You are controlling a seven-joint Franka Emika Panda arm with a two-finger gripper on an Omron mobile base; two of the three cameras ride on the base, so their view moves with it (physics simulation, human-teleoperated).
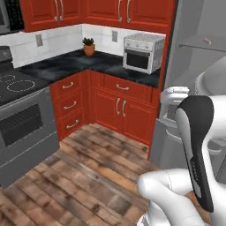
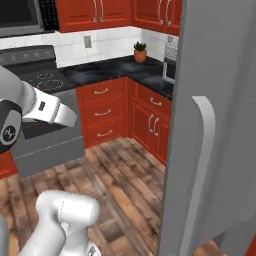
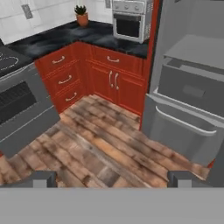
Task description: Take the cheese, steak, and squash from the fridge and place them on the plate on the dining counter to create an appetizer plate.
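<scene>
Grey, boxy fridge (image 3: 188, 87) stands open, a small pink item on a shelf, to the right of the empty, wide-open end effector (image 3: 111, 177).

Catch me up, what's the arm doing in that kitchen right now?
The arm faces the red cabinets beside the fridge, whose door stands open, showing grey shelves and a drawer. The tool is open and empty, hanging over the wooden floor short of the fridge. Nothing has been picked yet; a white toaster oven sits on the black worktop.
</scene>
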